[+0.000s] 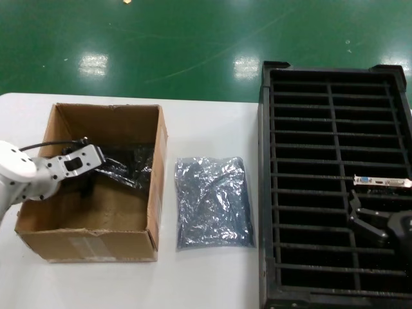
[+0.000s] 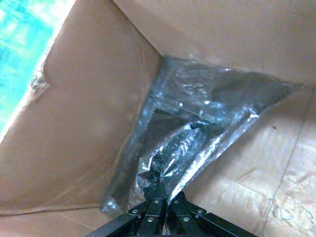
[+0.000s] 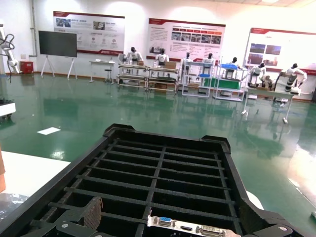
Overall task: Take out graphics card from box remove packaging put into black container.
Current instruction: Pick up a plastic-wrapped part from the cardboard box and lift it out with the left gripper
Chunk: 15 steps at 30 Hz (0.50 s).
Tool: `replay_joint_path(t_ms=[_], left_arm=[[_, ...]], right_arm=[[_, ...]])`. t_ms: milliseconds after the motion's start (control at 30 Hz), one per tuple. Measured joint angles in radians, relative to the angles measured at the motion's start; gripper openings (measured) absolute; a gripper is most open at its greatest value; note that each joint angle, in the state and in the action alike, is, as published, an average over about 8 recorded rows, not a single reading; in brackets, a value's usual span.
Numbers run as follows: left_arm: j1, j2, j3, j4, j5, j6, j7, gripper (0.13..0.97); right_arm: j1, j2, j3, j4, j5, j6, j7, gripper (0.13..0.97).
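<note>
Head view: at the lower left of the frame the left gripper [image 1: 96, 168] reaches into the cardboard box [image 1: 64, 241], down at a dark, shiny bag [image 1: 129, 166] lying against the box's far right corner. A lighter, silvery bag [image 1: 212, 201] lies flat on the white table [image 1: 206, 277] at centre frame, between box and black container [image 1: 265, 193]. At lower right the right gripper [image 1: 356, 207] waits over the container, its fingers apart and empty, just below a bare card [image 1: 382, 182] standing in a slot.

Left wrist view: the fingers [image 2: 148, 210] are pinched together on a crumpled fold of the bag [image 2: 197, 128]. The graphics card, presumably inside, cannot be made out. The risk, as it looks: a grip on plastic alone could slip or tear, or let the card slide out on lifting.

Right wrist view: the card [image 3: 195, 228] sits at the bottom edge; the container [image 3: 163, 168] fills the lower frame, and the gripper is largely cut off.
</note>
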Motion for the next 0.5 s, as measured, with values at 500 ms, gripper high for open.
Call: replay_joint_path(t_ms=[500], left_arm=[[0.239,-0.232,-0.042,-0.587,0.193,0.103,-0.542,0.14]], right_arm=[[0.0,0.0,0.0,0.0,0.0,0.0,0.0,0.966]])
